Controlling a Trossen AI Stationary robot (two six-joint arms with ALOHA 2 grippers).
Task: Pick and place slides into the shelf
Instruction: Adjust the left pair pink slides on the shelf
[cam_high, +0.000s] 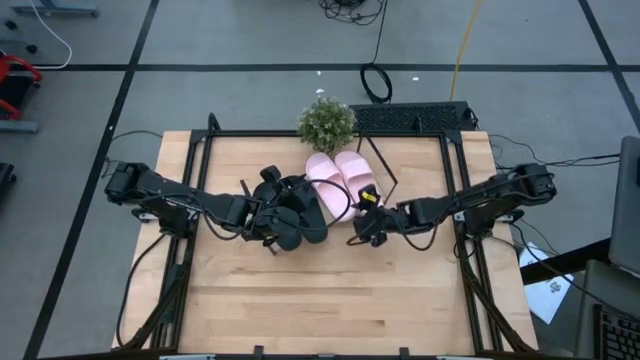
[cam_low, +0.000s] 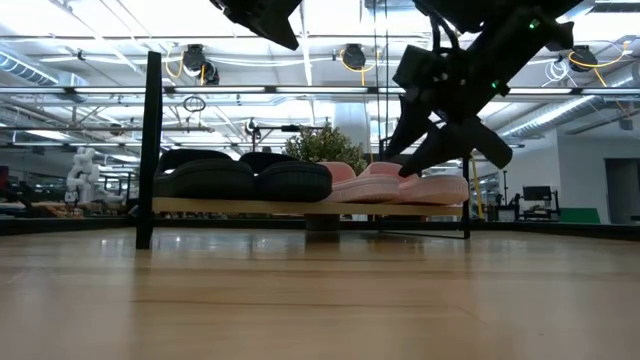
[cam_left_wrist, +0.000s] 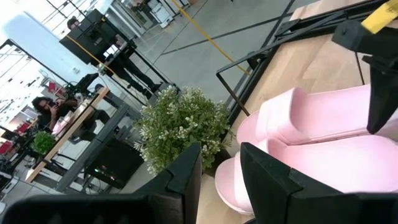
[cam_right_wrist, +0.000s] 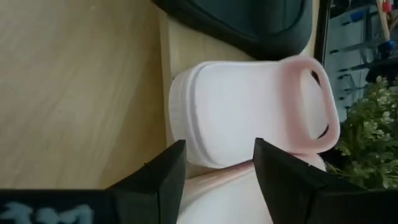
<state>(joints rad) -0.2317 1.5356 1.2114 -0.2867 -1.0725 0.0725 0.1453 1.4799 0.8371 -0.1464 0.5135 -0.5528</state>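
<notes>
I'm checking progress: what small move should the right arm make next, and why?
Probably move the right gripper slightly in and close it on a pink slide to adjust it. Both pink slides and both black slides already lie on the shelf, and its fingers are open, holding nothing.

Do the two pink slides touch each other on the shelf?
Touching. In the high view, the pink slides lie side by side with no gap; the right wrist view shows their edges meeting.

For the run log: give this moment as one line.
slides: black pair and pink pair on shelf | left gripper: open, above black pair | right gripper: open, at pink pair | carried: nothing
</notes>
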